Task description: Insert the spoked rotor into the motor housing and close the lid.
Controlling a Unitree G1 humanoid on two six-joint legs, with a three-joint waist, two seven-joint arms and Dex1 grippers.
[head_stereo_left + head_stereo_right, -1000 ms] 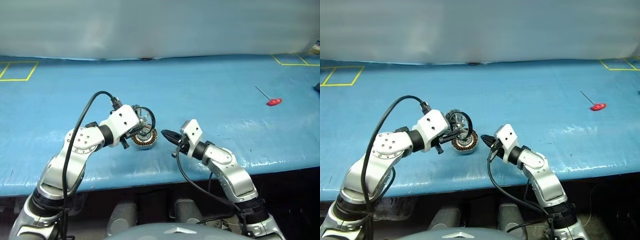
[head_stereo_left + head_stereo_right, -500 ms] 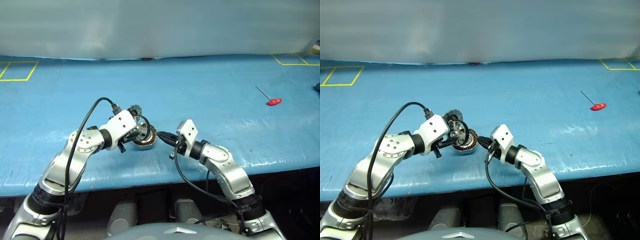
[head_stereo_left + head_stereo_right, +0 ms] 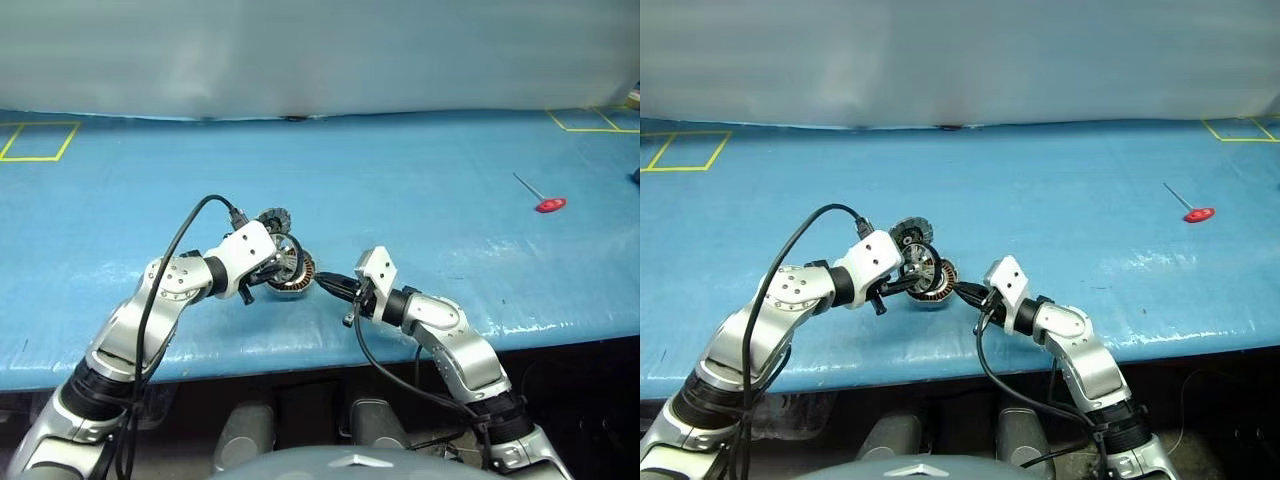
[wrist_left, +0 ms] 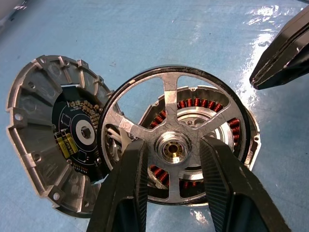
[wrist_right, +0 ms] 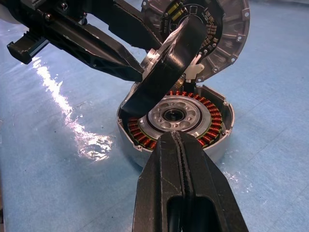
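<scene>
The motor housing, a grey cup with copper windings, lies on the blue table. Its lid stands open at the far edge, dark inner face showing. My left gripper is shut on the spoked rotor, one finger on each side of the silver hub. The rotor hangs tilted over the housing, its lower rim down at the housing's edge. My right gripper is shut and empty. Its tip is at the housing's right rim, opposite the left one; I cannot tell if it touches.
A red-handled tool lies far off to the right. Yellow tape squares mark the back corners of the table. The table's front edge runs just below both arms.
The left gripper has come down with the rotor, from above the housing to right over it. The right gripper has kept shut beside the housing, its tip slightly nearer the rim.
</scene>
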